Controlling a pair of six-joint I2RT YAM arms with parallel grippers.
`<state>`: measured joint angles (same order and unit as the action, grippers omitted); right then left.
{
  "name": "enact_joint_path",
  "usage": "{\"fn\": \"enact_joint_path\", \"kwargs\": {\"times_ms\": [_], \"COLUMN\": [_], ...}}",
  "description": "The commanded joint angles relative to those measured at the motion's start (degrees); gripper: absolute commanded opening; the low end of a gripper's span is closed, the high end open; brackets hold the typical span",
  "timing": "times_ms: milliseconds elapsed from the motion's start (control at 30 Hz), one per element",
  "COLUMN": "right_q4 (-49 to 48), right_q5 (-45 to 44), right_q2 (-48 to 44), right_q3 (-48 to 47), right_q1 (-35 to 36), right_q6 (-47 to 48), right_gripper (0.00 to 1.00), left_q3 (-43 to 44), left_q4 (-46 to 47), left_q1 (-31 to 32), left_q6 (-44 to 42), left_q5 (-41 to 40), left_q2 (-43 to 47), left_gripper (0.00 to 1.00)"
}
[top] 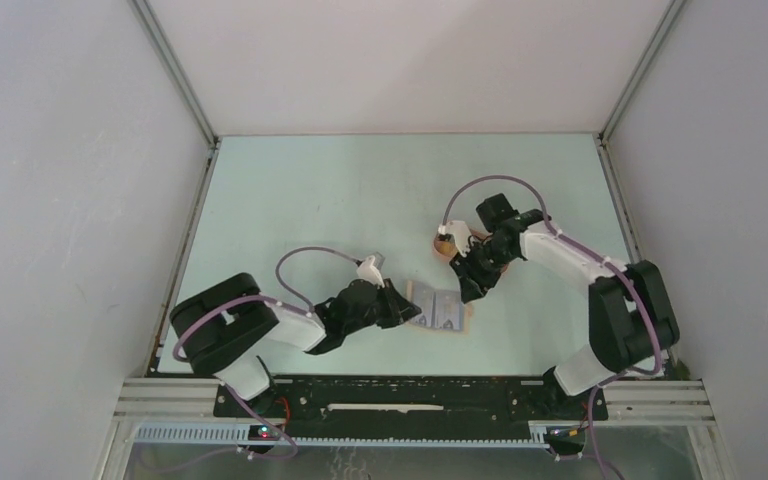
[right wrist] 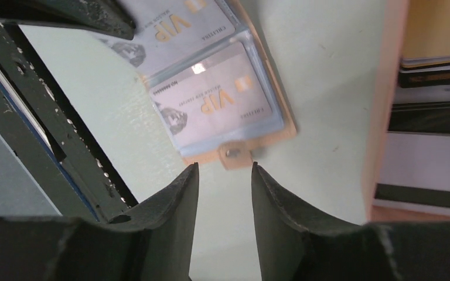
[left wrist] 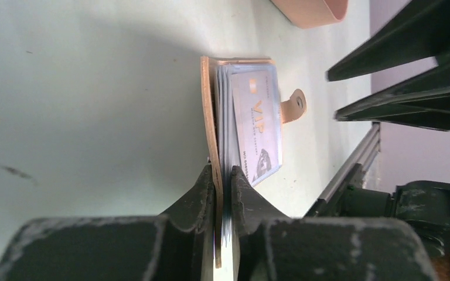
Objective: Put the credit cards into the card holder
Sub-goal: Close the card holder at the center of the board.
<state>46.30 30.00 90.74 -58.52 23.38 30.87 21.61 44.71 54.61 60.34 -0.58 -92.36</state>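
The tan card holder (top: 442, 312) lies open on the table with grey VIP cards (right wrist: 217, 99) in its clear slots. My left gripper (top: 408, 308) is shut on the holder's left flap (left wrist: 208, 117), its jaws clamping the tan leather edge and the inner sleeves. A grey VIP card (left wrist: 256, 123) and the snap tab (left wrist: 296, 106) show beyond. My right gripper (right wrist: 224, 170) is open and empty, just above the table, its tips close to the snap tab (right wrist: 234, 155); it also shows in the top view (top: 468, 288). Orange-yellow (right wrist: 439, 29) and white dark-striped cards (right wrist: 428, 158) lie in the tray.
The peach oval tray (right wrist: 387, 88) stands beyond the holder, partly hidden under my right arm in the top view (top: 446, 250). The black front rail (right wrist: 35, 123) runs close in front of the holder. White walls enclose the table on three sides.
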Motion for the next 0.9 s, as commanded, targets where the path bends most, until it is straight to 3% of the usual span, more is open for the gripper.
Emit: {"fn": "enact_joint_path", "kwargs": {"times_ms": [0, 233, 433, 600, 867], "right_q4": [-2.25, -3.84, -12.4, -15.07, -14.15], "right_q5": [0.6, -1.7, -8.93, -15.43, -12.31], "right_q2": [-6.25, -5.97, -5.88, -1.89, 2.96], "right_q3": [2.05, 2.77, 3.0, 1.83, -0.43], "right_q1": [-0.61, 1.93, 7.89, 10.11, 10.98], "right_q6": [0.37, -1.54, -9.49, -18.16, -21.68], "right_gripper": [0.5, 0.67, 0.74, 0.67, 0.59], "left_q3": [2.58, 6.94, 9.12, 9.23, 9.55], "left_q4": [-12.28, -26.51, -30.26, -30.42, -31.11], "left_q1": [0.14, 1.63, 2.71, 3.13, 3.31], "left_q6": [-5.96, -8.88, -8.22, -7.34, -7.17], "left_q5": [-6.3, -12.72, -14.55, -15.51, -16.2], "left_q2": [6.05, 12.42, 13.59, 14.28, 14.52], "left_gripper": [0.09, 0.06, 0.02, 0.01, 0.01]}}
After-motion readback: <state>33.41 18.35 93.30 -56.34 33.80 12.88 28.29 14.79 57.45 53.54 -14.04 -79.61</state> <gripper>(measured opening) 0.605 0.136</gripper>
